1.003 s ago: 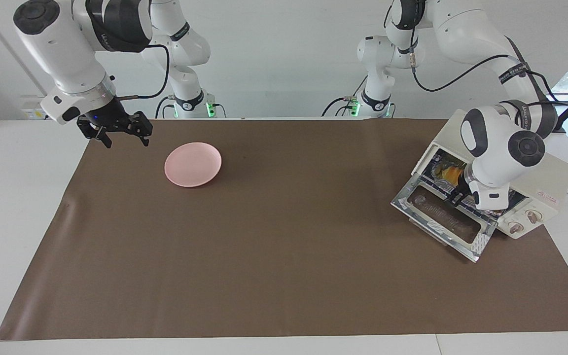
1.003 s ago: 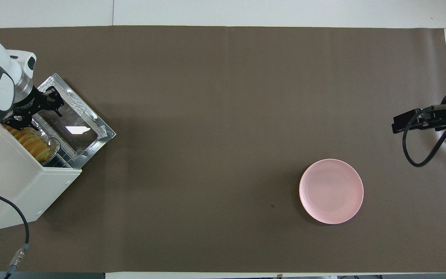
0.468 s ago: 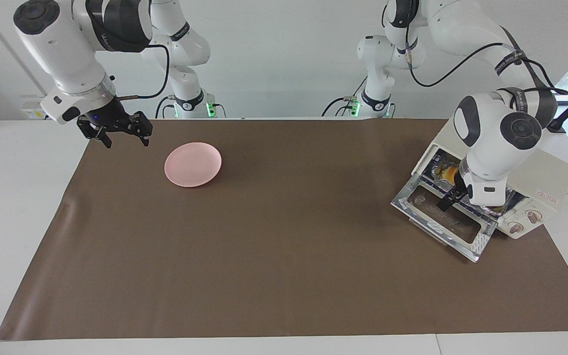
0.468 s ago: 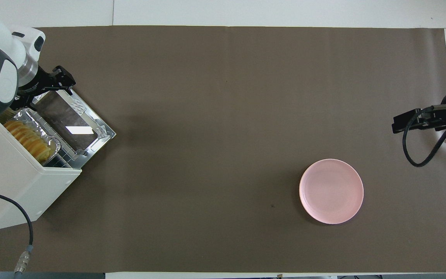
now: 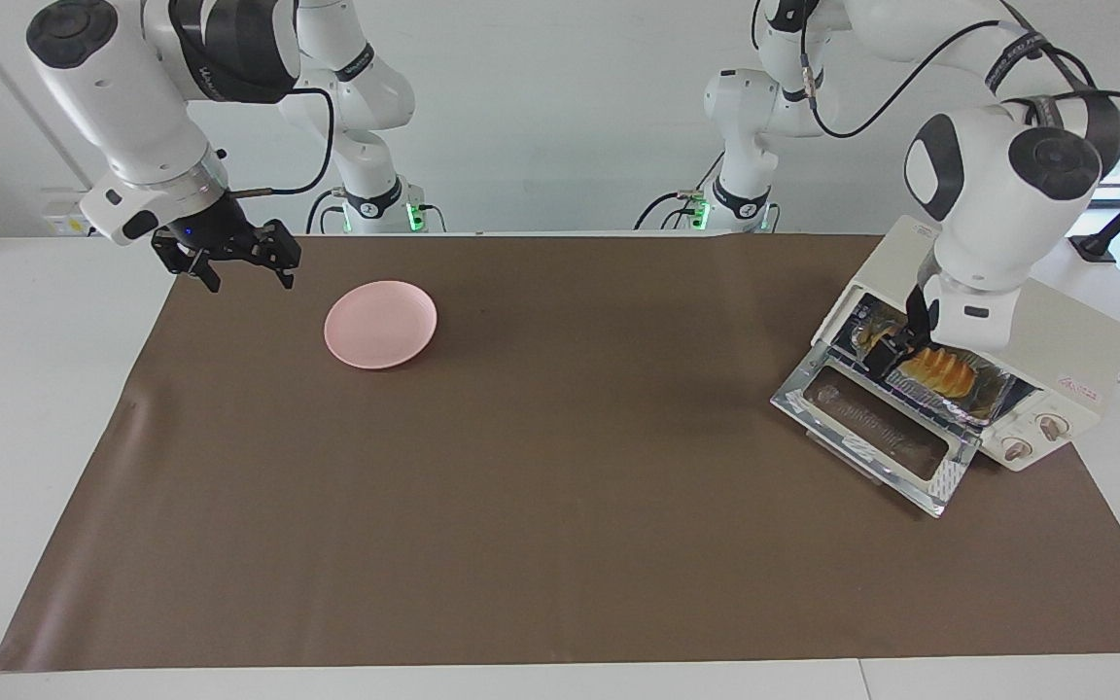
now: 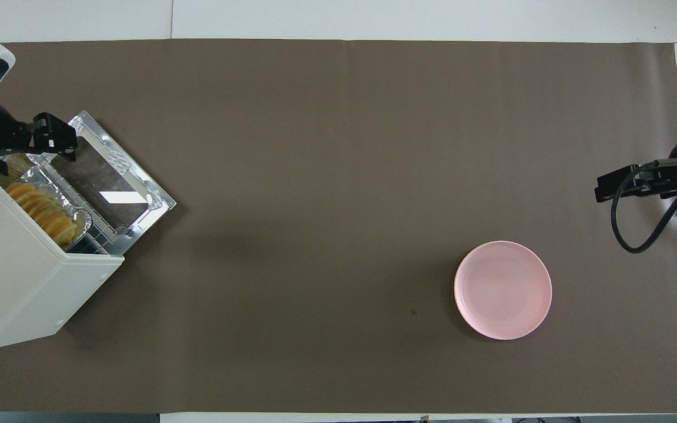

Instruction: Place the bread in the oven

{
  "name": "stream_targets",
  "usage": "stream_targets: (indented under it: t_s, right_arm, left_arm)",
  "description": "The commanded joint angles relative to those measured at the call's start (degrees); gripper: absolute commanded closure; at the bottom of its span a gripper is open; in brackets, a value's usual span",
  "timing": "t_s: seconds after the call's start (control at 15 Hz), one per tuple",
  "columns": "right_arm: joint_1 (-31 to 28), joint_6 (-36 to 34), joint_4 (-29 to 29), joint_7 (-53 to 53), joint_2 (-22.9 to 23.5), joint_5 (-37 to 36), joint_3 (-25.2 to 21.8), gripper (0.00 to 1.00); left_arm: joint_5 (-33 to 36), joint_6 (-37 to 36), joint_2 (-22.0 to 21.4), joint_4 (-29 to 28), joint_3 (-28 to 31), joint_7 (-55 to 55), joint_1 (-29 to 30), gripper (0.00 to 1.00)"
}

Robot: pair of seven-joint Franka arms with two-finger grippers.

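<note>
The cream-white oven stands at the left arm's end of the table with its glass door dropped open. The yellow-orange bread lies in a crinkled foil tray on the rack inside. In the overhead view the bread shows at the mouth of the oven. My left gripper is open and empty, raised just over the oven's mouth, apart from the bread; it also shows in the overhead view. My right gripper is open and waits in the air over the mat's edge.
A round pink plate lies empty on the brown mat toward the right arm's end, also in the overhead view. The open door juts out over the mat. The right gripper hangs beside the plate.
My left gripper has drawn back out of the oven and risen, leaving the bread on its foil tray inside. The right arm has not moved.
</note>
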Motion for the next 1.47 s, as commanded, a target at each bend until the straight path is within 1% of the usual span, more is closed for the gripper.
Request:
stream_targets:
  t_s: [0.0, 0.2, 0.33, 0.4, 0.47, 0.54, 0.67, 0.8, 0.94, 1.4]
  right_arm:
    - [-0.69, -0.52, 0.02, -1.08, -0.44, -0.99, 0.55, 0.0]
    - [-0.69, -0.52, 0.02, -1.08, -0.44, -0.99, 0.55, 0.0]
    - [-0.69, -0.52, 0.02, -1.08, -0.44, -0.99, 0.55, 0.0]
    - [-0.69, -0.52, 0.02, -1.08, -0.44, -1.08, 0.55, 0.0]
    - [-0.69, -0.52, 0.02, -1.08, -0.44, -1.08, 0.55, 0.0]
    - [-0.69, -0.52, 0.02, -1.08, -0.44, -0.99, 0.55, 0.0]
    - [-0.69, -0.52, 0.02, -1.08, -0.44, -1.08, 0.55, 0.0]
    - [-0.69, -0.52, 0.02, -1.08, -0.44, -1.08, 0.55, 0.0]
    - [-0.69, -0.52, 0.02, -1.08, -0.44, -0.99, 0.55, 0.0]
    - [-0.69, -0.52, 0.02, -1.08, -0.44, -1.08, 0.55, 0.0]
  left_arm:
    - [-0.01, -4.35, -4.62, -1.55, 0.46, 6.58, 0.41, 0.0]
    - [-0.36, -5.94, -5.95, -1.64, 0.28, 6.41, -0.19, 0.0]
    - [-2.81, -5.94, -7.09, -1.2, -1.03, 6.85, 1.99, 0.0]
    - [-3.26, -6.2, -7.61, -1.29, -4.43, 7.28, 6.0, 0.0]
    - [-3.61, -6.64, -8.4, -1.38, -9.42, 8.42, 10.13, 0.0]
    - [-3.61, -6.73, -8.76, -1.64, -11.13, 9.21, 11.3, 0.0]
    - [-3.61, -6.91, -10.24, -2.6, -11.32, 9.75, 11.32, 0.0]
    - [-3.61, -6.56, -12.36, -5.23, -11.32, 11.32, 11.32, 0.0]
    - [-3.61, -6.91, -12.1, -4.54, -11.32, 13.17, 12.01, 0.0]
    - [-4.31, -4.11, -12.19, -5.59, -11.58, 14.67, 12.02, 0.0]
